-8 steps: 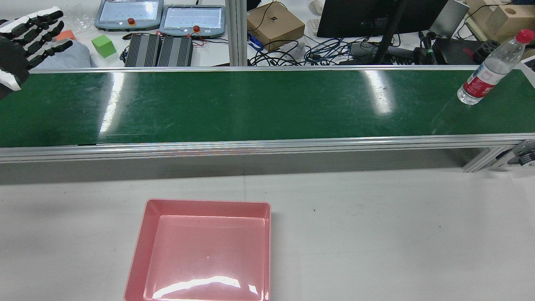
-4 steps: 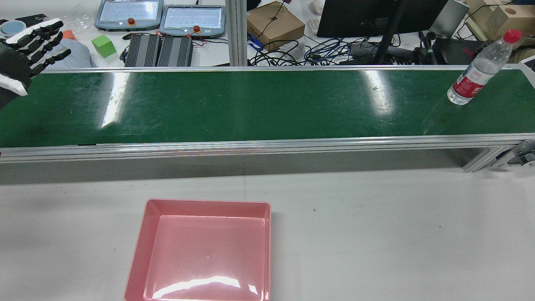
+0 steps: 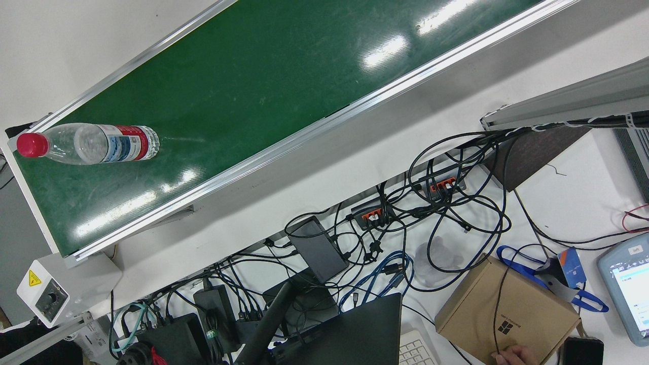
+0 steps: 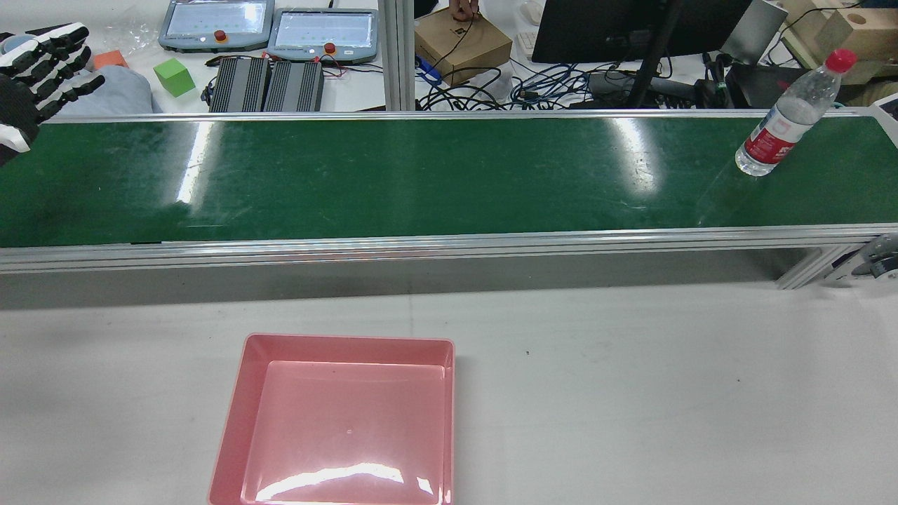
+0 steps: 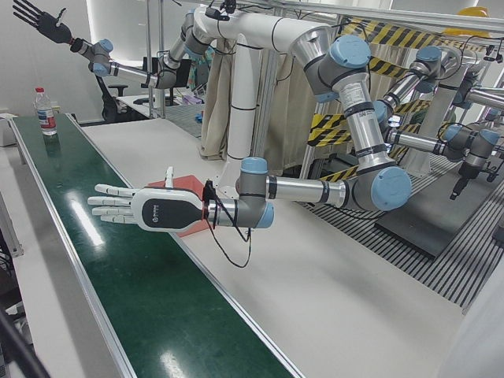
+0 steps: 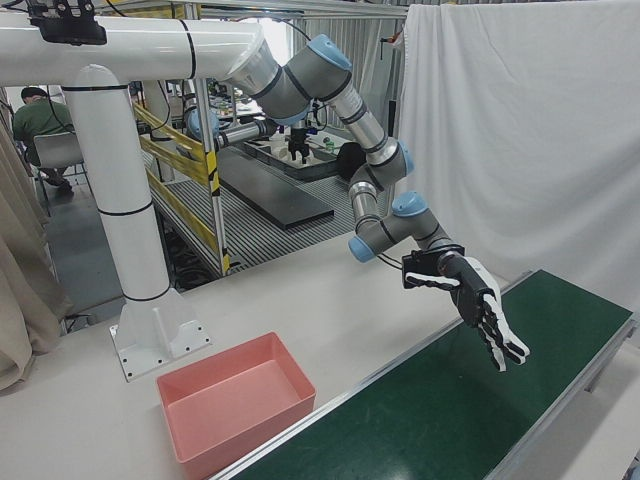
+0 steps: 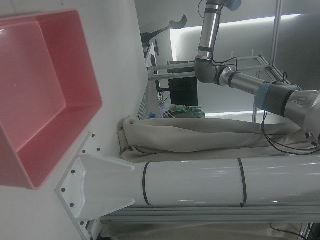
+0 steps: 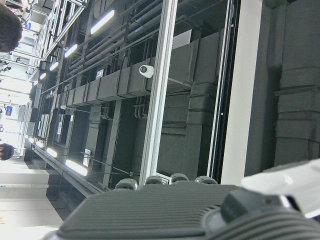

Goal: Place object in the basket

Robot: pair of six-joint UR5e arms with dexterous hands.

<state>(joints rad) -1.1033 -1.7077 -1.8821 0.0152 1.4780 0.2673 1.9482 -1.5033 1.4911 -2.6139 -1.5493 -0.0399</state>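
A clear water bottle (image 4: pixel 786 116) with a red cap and red label stands upright on the green conveyor belt (image 4: pixel 421 175) near its right end; it also shows in the front view (image 3: pixel 88 144) and far off in the left-front view (image 5: pixel 45 110). The pink basket (image 4: pixel 337 421) sits empty on the white table before the belt. My left hand (image 4: pixel 31 70) is open, fingers spread, above the belt's far left end, a long way from the bottle; it also shows in the left-front view (image 5: pixel 138 209) and right-front view (image 6: pixel 485 310). My right hand (image 5: pixel 35 16) is open, raised high in the air.
The belt's aluminium rail (image 4: pixel 449 242) runs between the belt and the table. Beyond the belt lie two teach pendants (image 4: pixel 266 28), a green cube (image 4: pixel 173 76), a cardboard box (image 4: pixel 463 42), a monitor and tangled cables. The arms' white pedestal (image 6: pixel 135 240) stands behind the basket.
The bottle has travelled left along the belt, staying upright. My left hand has drifted left and slightly down, further toward the view's edge.
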